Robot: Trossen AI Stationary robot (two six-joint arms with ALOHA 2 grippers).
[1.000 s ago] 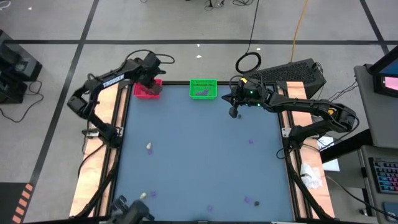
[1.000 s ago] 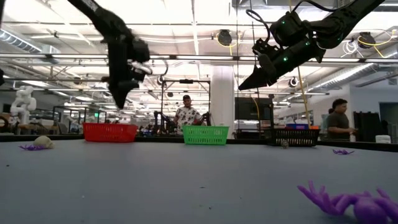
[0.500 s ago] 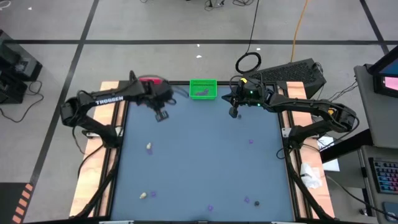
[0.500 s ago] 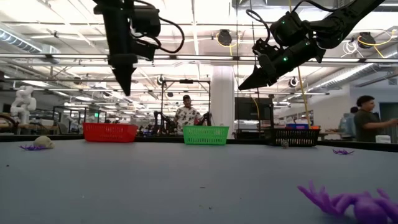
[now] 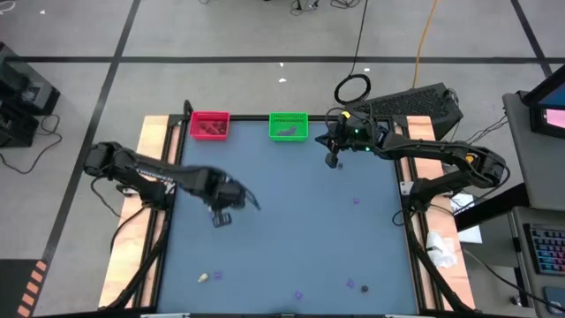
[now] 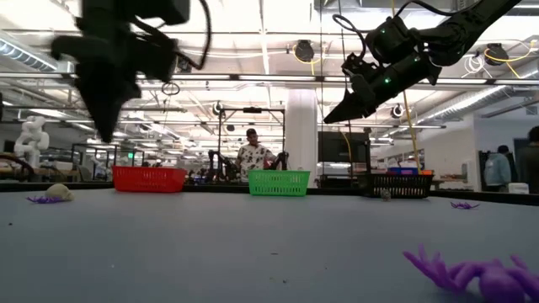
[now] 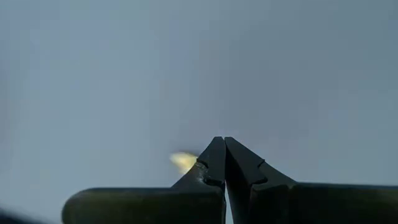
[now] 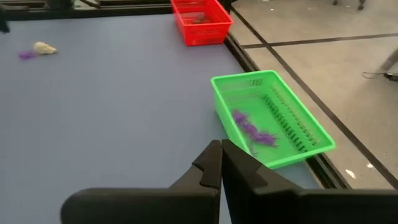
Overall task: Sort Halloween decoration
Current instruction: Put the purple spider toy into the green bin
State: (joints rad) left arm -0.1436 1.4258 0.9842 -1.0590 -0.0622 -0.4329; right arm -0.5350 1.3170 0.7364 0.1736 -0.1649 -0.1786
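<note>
Sorting partway | red bin (image 5: 210, 124) and green bin (image 5: 288, 126) hold trinkets | several left on counter (image 5: 291, 212) | left tool (image 5: 221, 217), right tool (image 5: 331, 161) closed, empty

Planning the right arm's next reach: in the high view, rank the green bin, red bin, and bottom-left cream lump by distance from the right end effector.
From the right end effector:
1. Green bin, beside it, far edge.
2. Red bin, far-left corner.
3. Cream lump, near-left.

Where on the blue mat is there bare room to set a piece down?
The wide middle of the blue table mat is bare, between the left gripper and the small purple bit. The stretch before the red bin and green bin is free too. The near edge is crowded with trinkets.
</note>
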